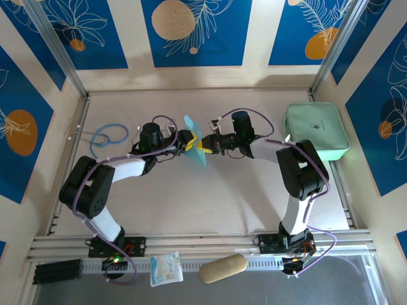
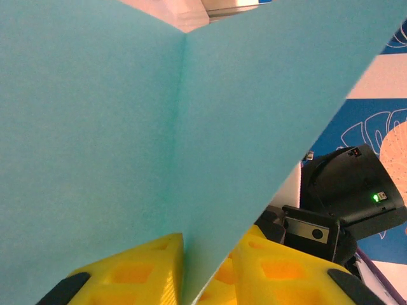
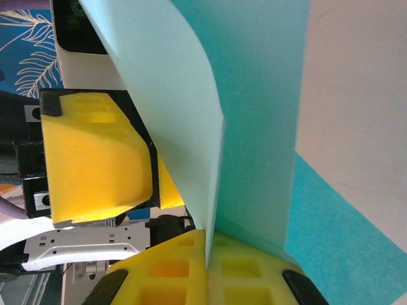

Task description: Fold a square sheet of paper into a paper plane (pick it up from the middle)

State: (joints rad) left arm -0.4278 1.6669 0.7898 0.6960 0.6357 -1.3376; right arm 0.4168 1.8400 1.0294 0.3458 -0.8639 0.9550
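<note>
Item: square sheet of paper [image 1: 198, 157], light blue, part-folded, in hand. Top external view: the sheet is held above the table [image 1: 210, 203] at mid-table. Its long axis runs from far to near, slightly slanted, across the line joining the two tools. The left gripper [image 1: 188, 142] meets it from the left and the right gripper [image 1: 205, 145] from the right, so neither arm is the nearer. Left wrist view: the sheet [image 2: 114, 127] stands upright directly ahead of the left gripper [image 2: 194, 283], with a straight centre crease rising from between the yellow fingers [image 2: 133, 276]. The jaws are narrow on either side of the fold, but a firm pinch cannot be told. Right wrist view: the right gripper [image 3: 206, 270] is closed on the lower edge of the sheet [image 3: 254, 95], whose two layers rise from the pads, the pale one curling leftward. One yellow finger [image 3: 95, 159] of the left gripper sits just beside that layer. Surface plain, thin and unprinted. Judgement: the coming crease depends on both tools keeping the fold line between them.
</note>
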